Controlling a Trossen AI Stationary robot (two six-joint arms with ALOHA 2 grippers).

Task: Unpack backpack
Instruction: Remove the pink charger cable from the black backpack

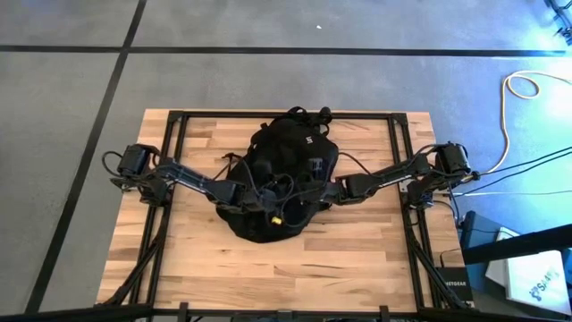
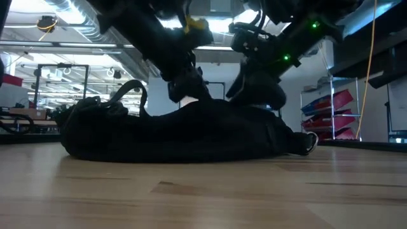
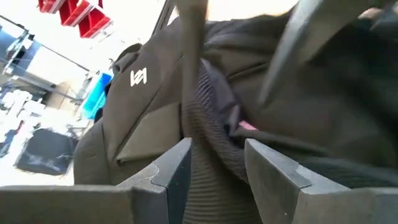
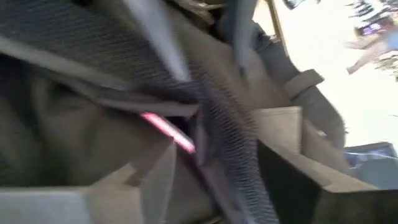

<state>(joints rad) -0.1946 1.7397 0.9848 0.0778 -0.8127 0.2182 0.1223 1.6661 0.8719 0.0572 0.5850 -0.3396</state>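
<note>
Backpack [image 1: 284, 179] flat mid-bench [image 1: 357, 259]. My left tool [image 3: 216, 165] is part open over its ribbed fabric. My right tool [image 4: 214, 180] straddles mesh strap, grip: cannot tell.

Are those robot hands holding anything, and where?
The left hand holds nothing, part open over the backpack fabric; whether the right hand holds it cannot be told.

Left gripper [image 3: 217, 165] jaws part open, right gripper [image 4: 214, 180] jaws parted, both arms angled inward
</note>
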